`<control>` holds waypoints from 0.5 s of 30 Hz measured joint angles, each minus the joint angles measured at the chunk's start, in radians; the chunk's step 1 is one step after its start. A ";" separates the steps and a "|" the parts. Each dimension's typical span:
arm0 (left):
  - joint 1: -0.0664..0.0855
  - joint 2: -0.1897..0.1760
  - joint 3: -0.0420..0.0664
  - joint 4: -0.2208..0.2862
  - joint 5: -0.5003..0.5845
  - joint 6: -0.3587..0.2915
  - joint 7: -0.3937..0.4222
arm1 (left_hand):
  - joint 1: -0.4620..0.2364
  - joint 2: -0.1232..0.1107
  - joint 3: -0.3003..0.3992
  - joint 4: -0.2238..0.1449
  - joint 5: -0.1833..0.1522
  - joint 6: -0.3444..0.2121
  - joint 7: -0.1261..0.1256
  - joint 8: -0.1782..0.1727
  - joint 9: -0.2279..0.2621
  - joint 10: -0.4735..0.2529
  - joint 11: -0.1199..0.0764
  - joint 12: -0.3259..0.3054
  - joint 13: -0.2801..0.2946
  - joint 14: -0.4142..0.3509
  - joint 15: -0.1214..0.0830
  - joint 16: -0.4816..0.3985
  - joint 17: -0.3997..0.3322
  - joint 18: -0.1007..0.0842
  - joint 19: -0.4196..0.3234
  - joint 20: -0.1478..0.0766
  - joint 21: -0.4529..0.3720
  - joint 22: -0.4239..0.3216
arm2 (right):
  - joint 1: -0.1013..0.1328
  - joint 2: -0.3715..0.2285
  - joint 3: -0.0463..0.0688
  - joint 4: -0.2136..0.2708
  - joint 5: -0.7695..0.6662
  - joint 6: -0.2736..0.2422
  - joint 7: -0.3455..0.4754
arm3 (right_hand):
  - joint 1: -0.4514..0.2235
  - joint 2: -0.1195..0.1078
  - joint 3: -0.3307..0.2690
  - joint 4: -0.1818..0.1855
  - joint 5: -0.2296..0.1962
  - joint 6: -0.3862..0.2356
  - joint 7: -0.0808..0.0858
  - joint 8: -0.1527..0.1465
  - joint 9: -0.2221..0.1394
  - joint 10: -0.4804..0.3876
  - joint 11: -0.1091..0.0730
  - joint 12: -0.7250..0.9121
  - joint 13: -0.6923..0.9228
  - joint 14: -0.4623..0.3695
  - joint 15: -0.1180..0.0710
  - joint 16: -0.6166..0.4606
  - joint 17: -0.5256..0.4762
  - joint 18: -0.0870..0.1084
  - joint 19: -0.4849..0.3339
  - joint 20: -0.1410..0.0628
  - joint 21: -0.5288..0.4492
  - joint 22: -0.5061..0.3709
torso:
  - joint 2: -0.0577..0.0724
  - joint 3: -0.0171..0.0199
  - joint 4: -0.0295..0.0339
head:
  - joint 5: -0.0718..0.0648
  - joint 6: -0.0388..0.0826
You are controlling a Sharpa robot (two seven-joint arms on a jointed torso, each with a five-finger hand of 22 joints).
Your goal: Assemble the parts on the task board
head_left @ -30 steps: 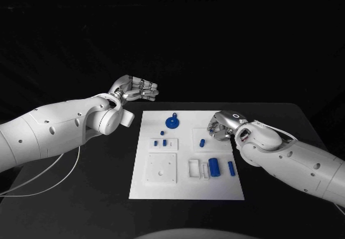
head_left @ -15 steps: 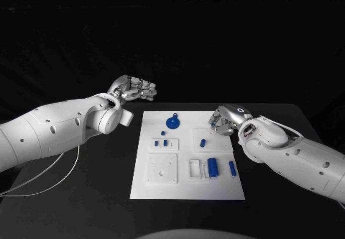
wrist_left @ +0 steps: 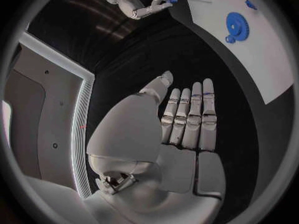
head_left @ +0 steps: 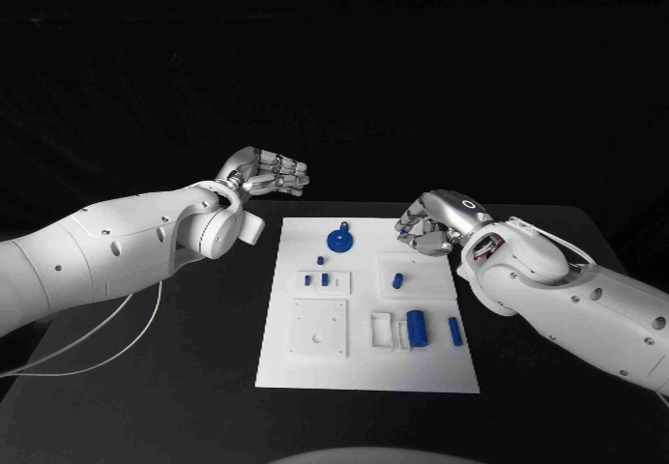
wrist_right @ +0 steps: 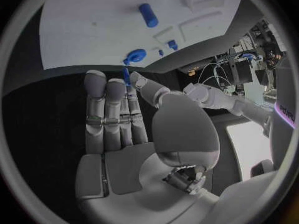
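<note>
The white task board [head_left: 369, 367] lies mid-table. On it are a blue gear [head_left: 340, 238] near the far edge, small blue pegs [head_left: 316, 279] in a white block, a short blue piece [head_left: 397, 281], a thick blue cylinder [head_left: 417, 326] and a slim one [head_left: 454, 331]. My right hand [head_left: 429, 224] hovers over the board's far right corner. It pinches a small blue pin [wrist_right: 126, 76] between thumb and a finger, the other fingers curled. My left hand [head_left: 265, 174] is raised beyond the board's far left corner, fingers together, holding nothing [wrist_left: 187, 119].
A square white plate [head_left: 318, 329] with holes and a white slotted holder [head_left: 379, 329] sit on the near half of the board. Black table surrounds the board on all sides. In the right wrist view the gear [wrist_right: 135, 56] lies just past my fingertips.
My right hand has risen and drawn back from the board's right block towards the far right corner, keeping the pin. The left hand stays where it was.
</note>
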 measured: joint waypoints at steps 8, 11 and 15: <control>0.000 0.011 0.000 0.007 0.002 -0.001 0.000 | 0.000 0.000 0.000 0.000 0.000 0.000 0.000 0.000 0.000 0.000 0.000 0.000 0.000 0.000 0.000 0.000 0.000 0.000 0.000 0.000 0.004 0.004 | -0.005 0.036 -0.037 0.065 0.024 0.006 0.015 | 0.000 0.000 -0.001 -0.001 -0.003 0.000 0.000 0.000 0.000 0.002 0.002 -0.003 0.000 0.000 0.000 -0.004 0.002 0.000 0.000 0.000 0.000 0.000 | 0.001 -0.0011 0.0009 | 0.019 -0.001; 0.000 0.015 0.000 0.012 0.003 -0.002 0.000 | 0.000 0.000 0.000 0.000 0.000 0.000 0.000 0.000 0.000 0.000 0.000 0.000 0.000 0.000 0.000 0.000 0.000 0.000 0.000 0.000 0.004 0.005 | -0.012 0.057 -0.065 0.076 0.027 0.013 0.021 | 0.000 0.000 -0.001 -0.001 -0.003 0.000 0.000 0.000 0.000 0.002 0.002 -0.004 0.000 0.000 0.000 -0.004 0.004 0.000 0.000 0.000 -0.004 0.000 | 0.002 -0.0008 0.0021 | 0.031 -0.003; 0.000 0.019 0.000 0.014 0.004 -0.004 0.000 | 0.000 0.000 0.000 0.000 0.000 0.000 0.000 0.000 0.000 0.000 0.000 0.000 0.000 0.000 0.000 0.000 0.000 0.000 0.000 0.000 0.004 0.007 | -0.026 0.080 -0.087 0.080 0.027 0.021 0.025 | 0.000 0.000 -0.002 -0.002 -0.004 0.000 0.000 0.000 0.000 0.002 0.002 -0.004 0.000 0.001 0.002 -0.004 0.004 0.000 0.000 0.000 -0.004 0.000 | 0.002 -0.0008 0.0026 | 0.044 -0.004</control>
